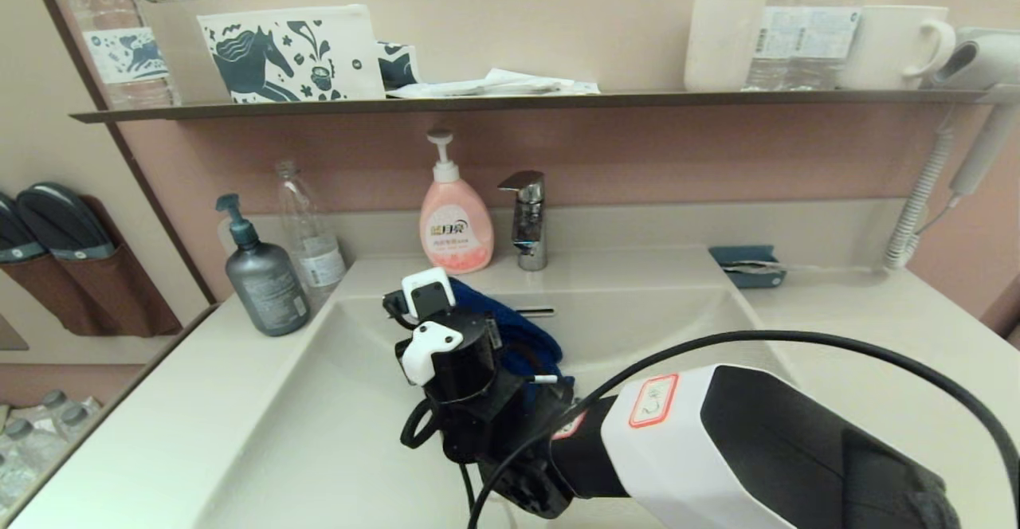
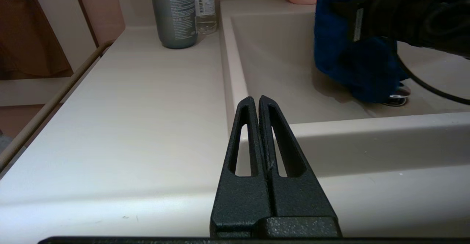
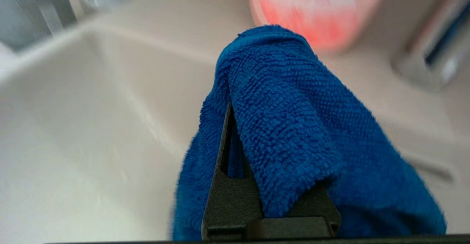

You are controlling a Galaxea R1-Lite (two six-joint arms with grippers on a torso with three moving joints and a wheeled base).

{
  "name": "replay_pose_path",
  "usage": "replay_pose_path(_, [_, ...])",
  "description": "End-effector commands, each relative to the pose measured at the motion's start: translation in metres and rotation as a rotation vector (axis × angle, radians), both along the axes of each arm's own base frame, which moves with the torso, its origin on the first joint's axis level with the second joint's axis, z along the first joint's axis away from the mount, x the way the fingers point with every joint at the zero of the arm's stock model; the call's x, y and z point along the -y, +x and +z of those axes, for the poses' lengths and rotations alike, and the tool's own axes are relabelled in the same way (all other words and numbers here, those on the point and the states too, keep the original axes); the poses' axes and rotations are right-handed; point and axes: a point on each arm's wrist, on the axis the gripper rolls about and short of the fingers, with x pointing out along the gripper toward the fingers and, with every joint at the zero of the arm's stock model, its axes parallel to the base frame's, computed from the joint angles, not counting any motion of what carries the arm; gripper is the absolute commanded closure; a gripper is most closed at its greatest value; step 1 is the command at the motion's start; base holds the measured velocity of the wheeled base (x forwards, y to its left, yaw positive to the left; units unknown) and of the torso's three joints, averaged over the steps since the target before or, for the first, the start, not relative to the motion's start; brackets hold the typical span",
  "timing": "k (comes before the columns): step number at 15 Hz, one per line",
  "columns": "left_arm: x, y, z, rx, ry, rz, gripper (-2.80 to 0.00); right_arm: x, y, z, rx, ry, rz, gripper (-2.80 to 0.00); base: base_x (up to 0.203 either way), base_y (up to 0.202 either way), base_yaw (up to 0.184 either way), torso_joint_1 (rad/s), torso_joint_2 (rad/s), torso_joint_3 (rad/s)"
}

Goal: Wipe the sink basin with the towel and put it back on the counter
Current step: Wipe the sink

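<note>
While it hangs bunched over the middle of the sink basin (image 1: 637, 314), the towel (image 1: 510, 330) is clamped in the right tool (image 3: 238, 133), its blue folds draped over the fingers so that only part of one dark finger shows. From the left wrist view the cloth's lower end (image 2: 367, 78) reaches down to the basin floor, right at the chrome drain plug (image 2: 398, 99), which it partly covers. The right arm reaches in from the front edge of the basin, with a black cable looping over it.

Behind the towel, on the back ledge of the counter (image 1: 199, 401), stand a pink soap bottle (image 1: 456, 230) and a chrome tap (image 1: 527, 222). A grey pump bottle (image 1: 263, 278) and a clear bottle (image 1: 312, 238) stand together at the basin's back left corner, and a small teal tray (image 1: 749, 266) lies at the back right.

The left tool (image 2: 257, 102) hangs over the counter's front left part, just beside the basin's corner, with its fingers pressed together and nothing between them.
</note>
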Motion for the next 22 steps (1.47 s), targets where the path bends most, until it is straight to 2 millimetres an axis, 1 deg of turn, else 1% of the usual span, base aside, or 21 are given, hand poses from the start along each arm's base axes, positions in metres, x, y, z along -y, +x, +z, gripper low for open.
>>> replay_pose_path(1, [0.0,0.0,0.0,0.001,0.0,0.0,0.0,-0.012,0.014,-0.03,0.038,-0.064,-0.012,0.0,0.0,0.0,0.0,0.0,0.0,0.0])
replay_pose_path(2, [0.0,0.0,0.0,0.0,0.0,0.0,0.0,-0.01,0.018,-0.036,0.04,-0.081,-0.02,0.0,0.0,0.0,0.0,0.0,0.0,0.0])
replay_pose_path(4, [0.0,0.0,0.0,0.0,0.0,0.0,0.0,-0.004,0.027,-0.037,0.05,-0.069,-0.042,0.0,0.0,0.0,0.0,0.0,0.0,0.0])
replay_pose_path(5, [0.0,0.0,0.0,0.001,0.0,0.0,0.0,0.003,0.036,-0.038,0.05,-0.07,-0.065,0.0,0.0,0.0,0.0,0.0,0.0,0.0])
replay_pose_path(8, [0.0,0.0,0.0,0.0,0.0,0.0,0.0,0.021,0.054,-0.03,0.052,-0.065,-0.126,0.0,0.0,0.0,0.0,0.0,0.0,0.0])
replay_pose_path(11, [0.0,0.0,0.0,0.0,0.0,0.0,0.0,0.039,0.058,-0.033,0.02,-0.11,-0.151,0.0,0.0,0.0,0.0,0.0,0.0,0.0])
replay_pose_path(15, [0.0,0.0,0.0,0.0,0.0,0.0,0.0,0.073,0.067,-0.043,-0.022,-0.161,-0.204,0.0,0.0,0.0,0.0,0.0,0.0,0.0])
replay_pose_path(18, [0.0,0.0,0.0,0.0,0.0,0.0,0.0,0.1,0.075,-0.042,-0.026,-0.162,-0.251,0.0,0.0,0.0,0.0,0.0,0.0,0.0])
replay_pose_path(20, [0.0,0.0,0.0,0.001,0.0,0.0,0.0,0.117,0.078,-0.036,-0.023,-0.155,-0.282,0.0,0.0,0.0,0.0,0.0,0.0,0.0])
replay_pose_path(22, [0.0,0.0,0.0,0.0,0.0,0.0,0.0,0.131,0.078,-0.033,-0.032,-0.165,-0.303,0.0,0.0,0.0,0.0,0.0,0.0,0.0])
